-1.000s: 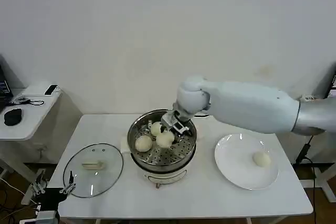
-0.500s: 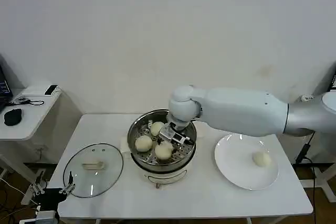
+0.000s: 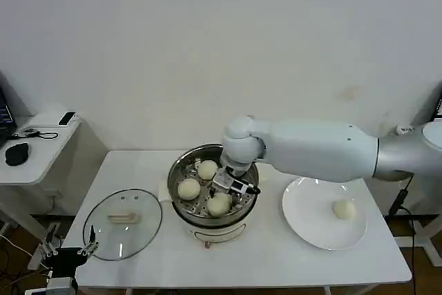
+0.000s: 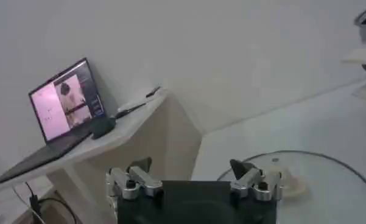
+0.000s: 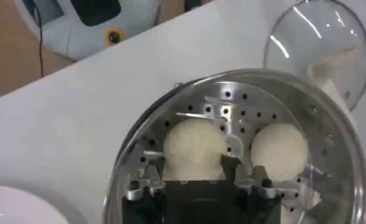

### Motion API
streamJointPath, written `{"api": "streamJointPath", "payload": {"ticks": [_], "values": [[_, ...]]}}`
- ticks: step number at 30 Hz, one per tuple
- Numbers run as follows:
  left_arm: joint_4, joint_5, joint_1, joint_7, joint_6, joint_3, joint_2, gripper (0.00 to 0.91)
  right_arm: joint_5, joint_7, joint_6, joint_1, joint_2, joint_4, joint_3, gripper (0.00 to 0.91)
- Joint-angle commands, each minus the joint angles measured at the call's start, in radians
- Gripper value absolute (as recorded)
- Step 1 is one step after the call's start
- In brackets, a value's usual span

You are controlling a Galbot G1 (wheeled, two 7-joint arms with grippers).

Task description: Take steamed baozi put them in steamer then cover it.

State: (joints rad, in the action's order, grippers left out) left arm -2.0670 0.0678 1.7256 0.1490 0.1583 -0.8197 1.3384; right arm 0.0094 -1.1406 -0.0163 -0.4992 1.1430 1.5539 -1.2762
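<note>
1. Tabletop, white and rectangular (image 3: 276, 253), is carrying everything: the glass lid on the robot's left, the steamer in the middle and a plate on the right.
2. Reaching in from the right, the robot's thick white right arm (image 3: 318, 148) is bending down over the steamer.
3. Sitting at the table's centre, the round shiny stainless-steel steamer (image 3: 181, 202) on its cream-white base is showing a perforated tray (image 5: 231, 103) inside and is standing uncovered.
4. Lying flat to the steamer's left, the clear round glass lid with a cream handle (image 3: 123, 223) is resting just beside the pot without covering it.
5. Lying to the steamer's right, the flat round white plate (image 3: 311, 229) is holding a single bun near its right side.
6. Hanging inside the steamer, the right gripper (image 3: 231, 186) is standing partly open with its jaws on either side of one bun; the wrist view is showing the fingers (image 5: 147, 173) beside that bun, though whether they are pressing on it cannot be told.
7. Waiting low at the table's front-left corner near the lid, the left gripper (image 4: 192, 176) is staying spread wide with nothing between its fingers.
8. Resting on the tray are three small round cream-white steamed baozi: one (image 3: 219, 204) under the right gripper at the front, one (image 3: 188, 188) on the left, one (image 3: 207, 169) at the back.
9. Sitting alone on the plate is the fourth baozi (image 3: 344, 209).
</note>
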Motion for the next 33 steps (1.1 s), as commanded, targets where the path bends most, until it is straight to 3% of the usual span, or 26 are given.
{"api": "streamJointPath", "payload": {"ticks": [1,10,15,18,25,33], "values": [[-0.003,-0.001,0.001,0.003,0.000,-0.001,-0.001,0.907,-0.001,-0.003,-0.018,0.004,0.004,0.001,-0.002,0.907],[-0.004,-0.001,-0.002,0.003,0.000,0.003,-0.002,0.907,-0.005,0.012,-0.021,-0.019,-0.017,-0.009,0.016,0.907],[-0.005,-0.001,-0.004,0.003,0.000,0.007,-0.004,0.907,0.002,0.058,-0.006,-0.041,-0.044,-0.057,0.062,0.907],[-0.012,-0.002,0.001,0.001,0.001,0.012,-0.010,0.907,0.054,0.090,0.040,-0.065,-0.075,-0.066,0.082,0.907],[-0.021,-0.002,-0.002,0.000,0.006,0.022,-0.021,0.907,0.119,0.110,0.130,-0.118,-0.237,-0.002,0.115,0.907],[-0.028,-0.007,-0.006,-0.004,0.011,0.047,-0.038,0.907,0.109,0.104,0.205,-0.127,-0.532,0.048,0.054,0.907]]}}
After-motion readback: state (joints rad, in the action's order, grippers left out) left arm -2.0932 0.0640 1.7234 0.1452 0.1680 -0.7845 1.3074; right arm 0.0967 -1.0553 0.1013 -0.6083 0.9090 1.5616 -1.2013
